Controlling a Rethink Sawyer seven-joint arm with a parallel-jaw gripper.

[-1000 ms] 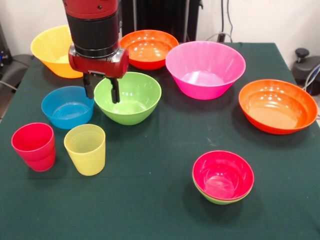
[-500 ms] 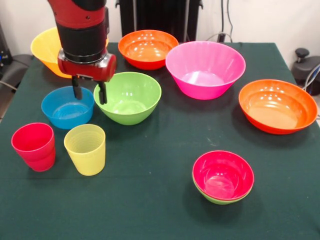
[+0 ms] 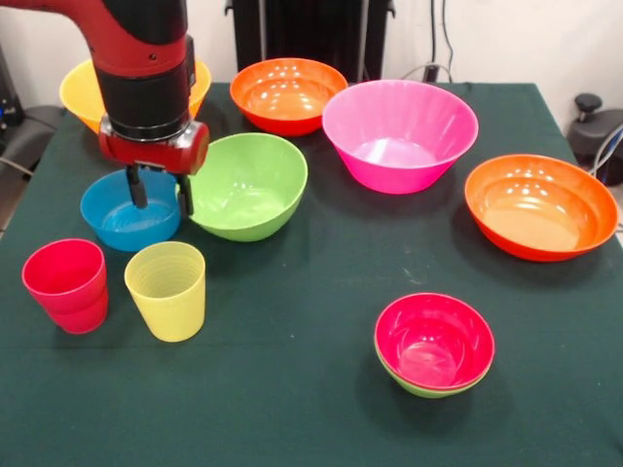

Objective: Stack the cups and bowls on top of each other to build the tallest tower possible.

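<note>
We see the gripper point(image 3: 157, 194) with its fingers parted and holding nothing, straddling the right rim of the blue bowl point(image 3: 125, 222), just beside the tilted green bowl point(image 3: 251, 187); the tower point(image 3: 434, 344), a red bowl nested in a light-green one, stands well apart on open cloth; the red cup point(image 3: 66, 284) and yellow cup point(image 3: 166, 290) sit near the table point(image 3: 292, 389) edge.

Red arm point(image 3: 92, 24) with black cylindrical wrist (red collar), dark fingers point(image 3: 137, 187).
</note>
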